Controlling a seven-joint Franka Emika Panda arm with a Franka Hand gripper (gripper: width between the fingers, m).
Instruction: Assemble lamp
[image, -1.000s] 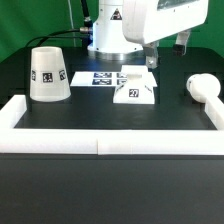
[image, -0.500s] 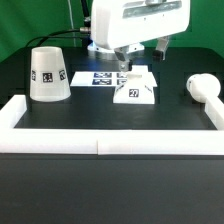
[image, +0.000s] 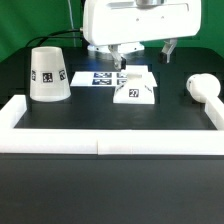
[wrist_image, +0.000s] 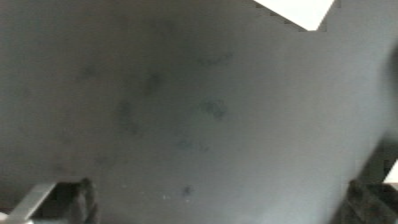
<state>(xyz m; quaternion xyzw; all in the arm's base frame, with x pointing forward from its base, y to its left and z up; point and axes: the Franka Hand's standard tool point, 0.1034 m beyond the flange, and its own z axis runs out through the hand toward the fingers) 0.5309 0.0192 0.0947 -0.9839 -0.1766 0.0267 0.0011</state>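
Note:
The white lamp base (image: 132, 90) with a tag sits mid-table. The truncated-cone shade (image: 49, 75) stands at the exterior view's left. The rounded bulb (image: 201, 88) lies at the exterior view's right. My gripper (image: 143, 53) hangs above the table just behind the base, open wide and empty. In the wrist view the gripper (wrist_image: 217, 205) shows only its two fingertips (wrist_image: 45, 200) far apart over bare dark table. A white corner (wrist_image: 302, 10) shows at the wrist picture's edge; I cannot tell which part it is.
The marker board (image: 100, 78) lies behind the base, beside the white robot pedestal (image: 103, 42). A low white wall (image: 100, 146) runs along the front and both sides of the black table.
My arm has swung toward the exterior view's left, from near the bulb side to behind the base. The gripper stays open and empty. The lamp parts have not moved.

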